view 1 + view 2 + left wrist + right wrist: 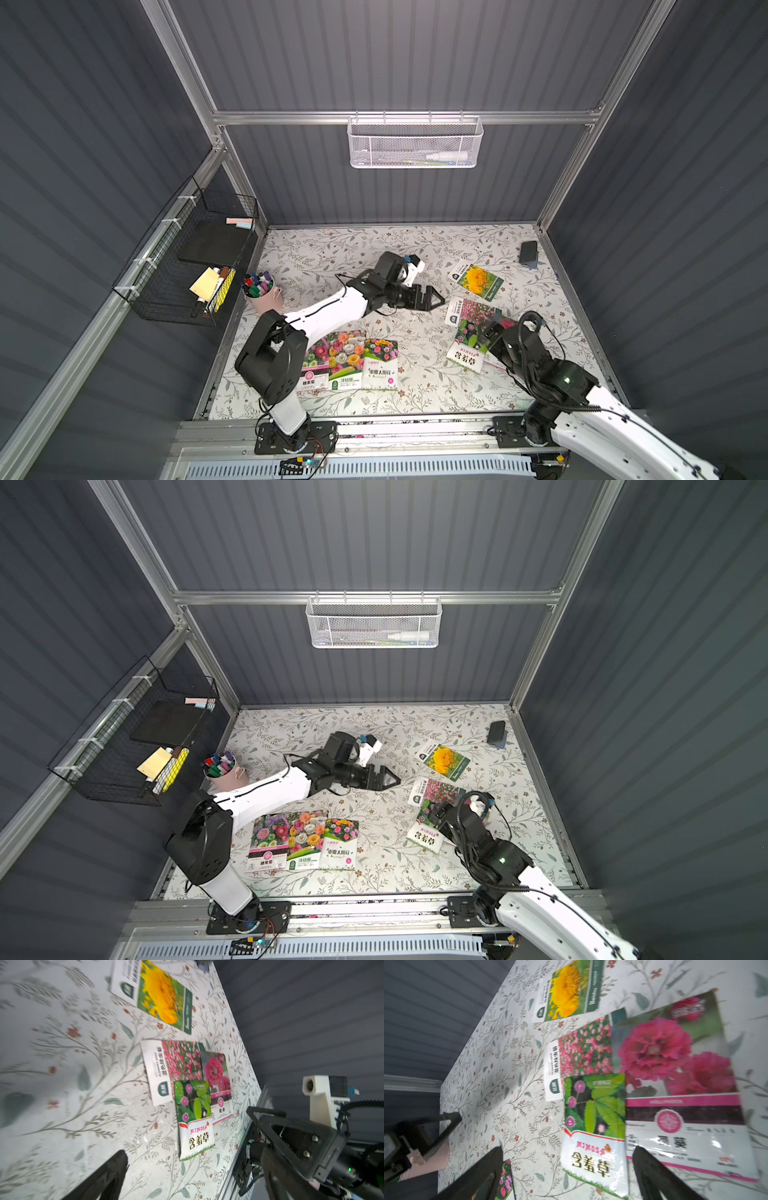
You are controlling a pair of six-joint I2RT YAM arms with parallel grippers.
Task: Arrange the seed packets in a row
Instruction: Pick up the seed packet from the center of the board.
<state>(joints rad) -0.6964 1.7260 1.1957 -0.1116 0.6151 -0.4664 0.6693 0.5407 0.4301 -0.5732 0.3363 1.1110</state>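
Three seed packets (347,360) lie side by side near the front left. A yellow-flower packet (476,279) lies alone at the right. Below it, a pink-field packet (471,311), a green mimosa packet (593,1115) and a hollyhock packet (675,1064) overlap in a pile. My right gripper (566,1169) hovers open over the mimosa packet's lower end, one finger over the hollyhock packet, and grips nothing. In both top views it hides most of the hollyhock packet. My left gripper (438,299) stands open and empty mid-table, just left of the pile.
A pink cup of markers (262,291) stands at the left edge. A small dark block (528,252) lies at the back right corner. A black wire basket (195,266) hangs on the left wall, a white mesh basket (413,143) on the back wall.
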